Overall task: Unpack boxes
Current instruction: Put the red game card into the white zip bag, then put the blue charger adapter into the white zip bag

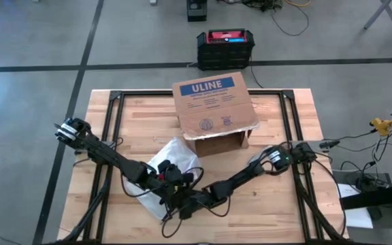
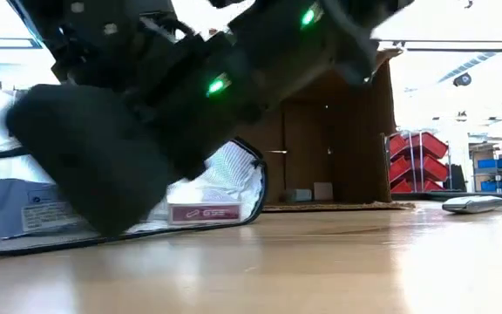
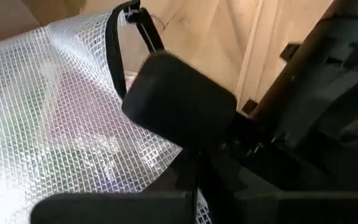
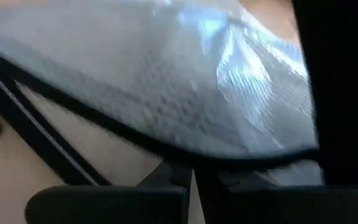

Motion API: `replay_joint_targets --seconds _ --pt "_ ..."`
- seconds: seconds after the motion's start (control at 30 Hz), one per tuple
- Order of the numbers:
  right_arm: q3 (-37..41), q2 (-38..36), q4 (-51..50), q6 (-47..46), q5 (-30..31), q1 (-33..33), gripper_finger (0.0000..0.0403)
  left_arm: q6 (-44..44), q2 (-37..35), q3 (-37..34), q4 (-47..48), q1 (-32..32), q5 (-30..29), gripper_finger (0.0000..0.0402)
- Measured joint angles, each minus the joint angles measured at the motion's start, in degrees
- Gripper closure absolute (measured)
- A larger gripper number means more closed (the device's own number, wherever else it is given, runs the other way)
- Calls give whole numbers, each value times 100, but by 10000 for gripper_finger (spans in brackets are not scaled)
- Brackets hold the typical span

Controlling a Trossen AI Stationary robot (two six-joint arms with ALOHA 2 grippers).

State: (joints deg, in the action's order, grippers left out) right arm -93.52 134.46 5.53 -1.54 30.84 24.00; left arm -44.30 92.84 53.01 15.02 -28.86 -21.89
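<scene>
The brown cardboard box (image 1: 213, 105) with the blue ULINE label lies on its side at the far middle of the table, open mouth (image 2: 329, 139) toward the near edge. In front of it, a clear mesh bag (image 1: 165, 160) with black trim lies on the table, with small packets inside (image 2: 203, 212). My left gripper (image 1: 172, 179) comes from the left and is shut at the bag's near part. My right gripper (image 1: 180, 206) comes from the right, just nearer than the left one, and is shut at the bag's black-trimmed edge. In the low view, the arms hide much of the bag. My left gripper is shut with the bag's mesh wall (image 3: 166, 163) running right in between its fingers, slanting down from the table's left. The exact place of contact is hidden by the fingers. The bag's underside rests on the table. My right gripper is shut at the bag's black-trimmed edge (image 4: 178, 160), where the trim meets its fingertips. It comes slanting down from the table's right. The mesh billows up beyond the fingers; whether one layer or several is caught, I cannot tell.
A black-and-red case (image 1: 224, 47) stands on the floor beyond the far edge. A small white object (image 2: 471, 204) lies on the table to the right of the box. Black frame rails (image 1: 114, 116) run along the tabletop. Bare wood lies near right (image 1: 271, 204).
</scene>
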Motion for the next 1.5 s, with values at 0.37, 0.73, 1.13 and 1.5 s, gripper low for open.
replay_joint_targets --seconds 0.37,0.73,1.13,1.5 --pt "132 -1212 -2399 304 -55 203 403 35 3 -23 31 0 31 401" --pt "1269 -1226 -1900 558 -380 105 403 36 -2 -17 -88 -9 1 401" --pt "1350 -1441 -1622 474 642 -137 403 92 -11 -17 -40 -59 308 401" --pt "3807 -3664 -2211 -2600 2584 423 403 1 -13 -17 5 -72 127 401"
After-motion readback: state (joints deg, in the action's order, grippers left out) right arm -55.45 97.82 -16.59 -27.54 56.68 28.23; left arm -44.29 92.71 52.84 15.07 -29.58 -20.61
